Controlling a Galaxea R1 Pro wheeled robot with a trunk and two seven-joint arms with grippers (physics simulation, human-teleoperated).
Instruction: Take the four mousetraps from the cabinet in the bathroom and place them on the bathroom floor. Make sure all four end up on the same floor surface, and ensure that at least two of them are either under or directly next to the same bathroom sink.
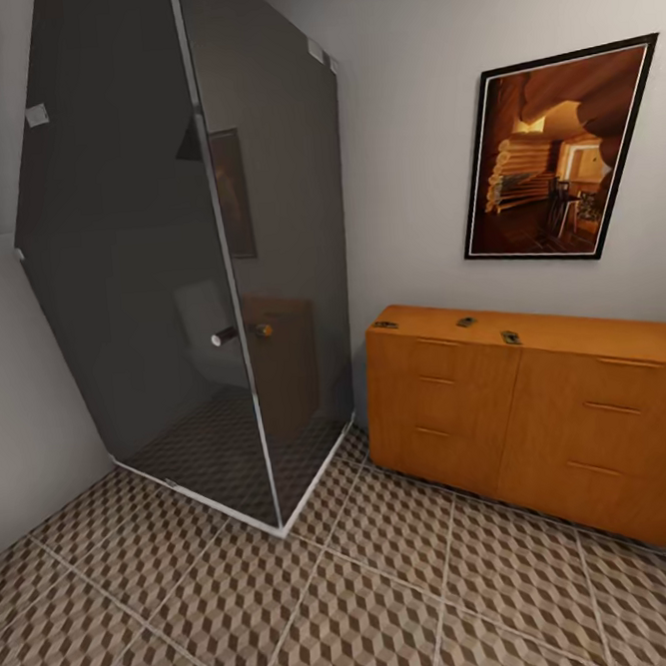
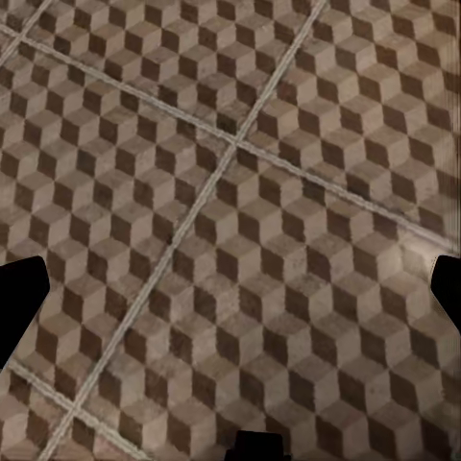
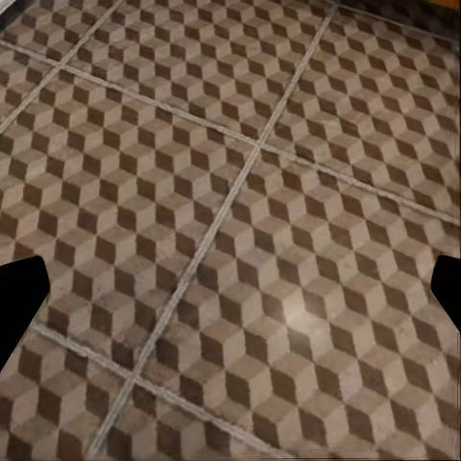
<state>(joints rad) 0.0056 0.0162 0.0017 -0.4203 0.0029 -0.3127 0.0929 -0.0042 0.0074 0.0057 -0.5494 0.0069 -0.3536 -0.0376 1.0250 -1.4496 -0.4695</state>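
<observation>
Both grippers' fingers wide, empty over floor [image 2: 230,211]; 4 traps [image 1: 511,337] sit well ahead on cabinet [image 1: 519,408] top — flat boards risk sliding off when pinched.

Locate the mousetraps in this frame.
In the head view, four mousetraps lie spread along the cabinet top at right, under the framed picture and right of the glass shower.

Smooth orange wood cabinet [image 1: 520,418]; matt tiled floor [image 1: 393,589]; dark, seemingly glass shower [image 1: 199,283].
</observation>
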